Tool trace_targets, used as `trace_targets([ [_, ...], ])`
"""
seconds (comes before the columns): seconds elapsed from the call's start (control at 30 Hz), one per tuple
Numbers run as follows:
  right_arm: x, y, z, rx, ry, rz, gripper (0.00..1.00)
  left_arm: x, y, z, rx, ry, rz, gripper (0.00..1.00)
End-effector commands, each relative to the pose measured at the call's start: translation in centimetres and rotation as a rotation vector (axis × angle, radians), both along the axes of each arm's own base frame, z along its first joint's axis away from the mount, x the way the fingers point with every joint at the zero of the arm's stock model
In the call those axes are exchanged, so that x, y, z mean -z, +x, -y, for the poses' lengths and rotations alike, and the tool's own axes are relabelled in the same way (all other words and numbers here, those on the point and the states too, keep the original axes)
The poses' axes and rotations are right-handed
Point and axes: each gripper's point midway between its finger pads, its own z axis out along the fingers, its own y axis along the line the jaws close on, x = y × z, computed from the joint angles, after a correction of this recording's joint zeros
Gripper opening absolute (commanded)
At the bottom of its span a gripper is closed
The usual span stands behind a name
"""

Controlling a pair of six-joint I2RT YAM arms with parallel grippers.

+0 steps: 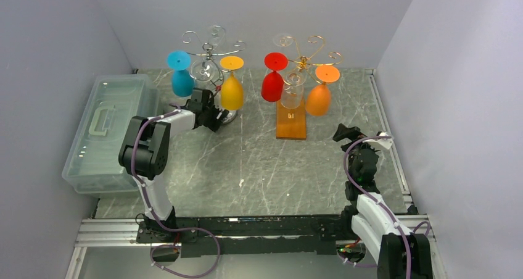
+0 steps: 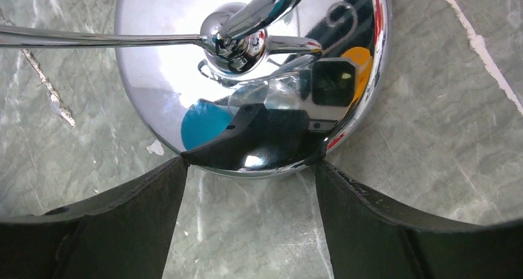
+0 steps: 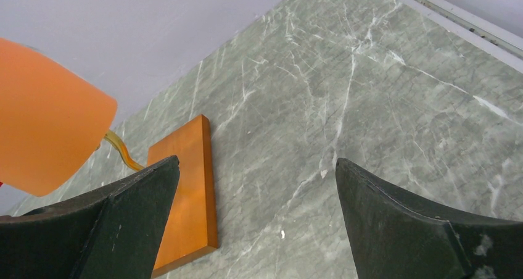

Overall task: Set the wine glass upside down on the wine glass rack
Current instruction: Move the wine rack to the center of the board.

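I see the clear glass (image 1: 202, 71) hanging bowl-down, stem vertical, on the chrome rack (image 1: 210, 47) at 11 o'clock, between a blue glass (image 1: 181, 76) and a yellow glass (image 1: 232, 89). The left gripper (image 1: 215, 116) is spread and empty. Only its wrist view shows the rack's mirrored foot (image 2: 160, 63) filling the gap ahead. The right gripper (image 1: 343, 133), at 4 o'clock, is spread and empty, facing an orange glass (image 3: 43, 118) and a wooden base (image 3: 185, 192).

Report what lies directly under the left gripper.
The silver rack's round chrome base, resting on the marble table, lies below the open left gripper. From above, the arm covers most of it.
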Motion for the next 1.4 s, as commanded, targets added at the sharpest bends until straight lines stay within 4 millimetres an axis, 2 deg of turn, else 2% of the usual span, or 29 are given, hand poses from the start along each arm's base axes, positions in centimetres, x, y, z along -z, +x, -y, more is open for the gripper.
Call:
trace_targets([
  [0.0,-1.3,0.1,-0.1,-0.005,0.015,0.060,1.00,3.6,-1.3,-2.2,-0.079,0.083,-0.050,0.78],
  [0.2,-0.7,-0.2,-0.1,-0.004,0.023,0.054,1.00,1.5,-1.9,-1.7,-0.047,0.037,0.041,0.70],
  [0.43,-0.4,-0.3,-0.2,-0.008,0.038,0.054,1.00,0.2,-1.4,-1.6,-0.042,0.051,0.083,0.69],
  [0.57,-0.2,-0.4,-0.2,-0.007,0.046,0.054,1.00,-1.2,-1.2,-0.3,0.038,0.064,0.199,0.70],
  [0.9,0.0,-0.2,-0.3,-0.008,0.058,0.056,1.00,-0.3,0.1,1.1,0.104,0.136,0.258,0.68],
  [1.13,0.0,-0.1,-0.3,-0.008,0.057,0.060,1.00,1.5,1.1,1.4,0.115,0.150,0.268,0.68],
  [1.37,0.1,0.3,-0.5,-0.017,0.056,0.058,1.00,2.4,3.1,2.0,0.129,0.166,0.281,0.68],
])
